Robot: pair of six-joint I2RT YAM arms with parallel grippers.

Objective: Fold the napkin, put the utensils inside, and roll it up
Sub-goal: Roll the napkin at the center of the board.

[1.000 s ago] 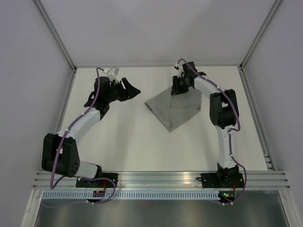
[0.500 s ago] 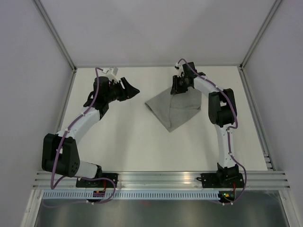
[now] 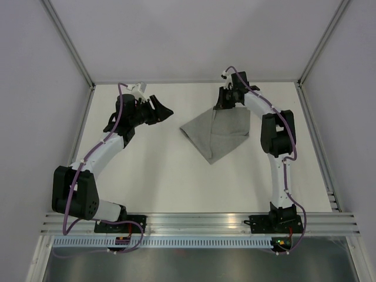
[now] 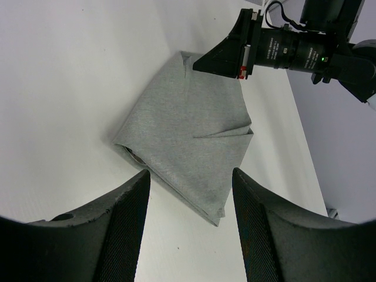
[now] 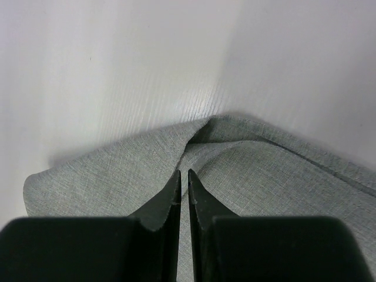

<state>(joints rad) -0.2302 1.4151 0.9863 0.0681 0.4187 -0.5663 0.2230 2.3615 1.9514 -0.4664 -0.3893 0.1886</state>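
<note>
Grey cloth, the napkin [image 3: 217, 134], lies folded on the white table [image 3: 164, 176]. It has one point toward the arm bases and a wider side away from them.

Left of the napkin, and well apart from it, the left gripper [image 3: 160, 110] hangs over the table and points toward the cloth. Its two fingers [image 4: 132, 226] stand apart and nothing is between them. In the left wrist view the napkin [image 4: 188, 135] shows through this gap. One layer of it lies on top of another, with a short crease near its right side.

At the far corner of the napkin is the right gripper [image 3: 226, 104]. From the left wrist view its black tip is over that corner, which is a little raised from the table. In the right wrist view its fingers [image 5: 167, 202] are almost together, with only a thin slit between them. They are closed above a raised fold of the napkin [image 5: 264, 182], just where the cloth makes a small ridge.

Right of the napkin, the right arm [image 3: 276, 135] bends back toward its base
</note>
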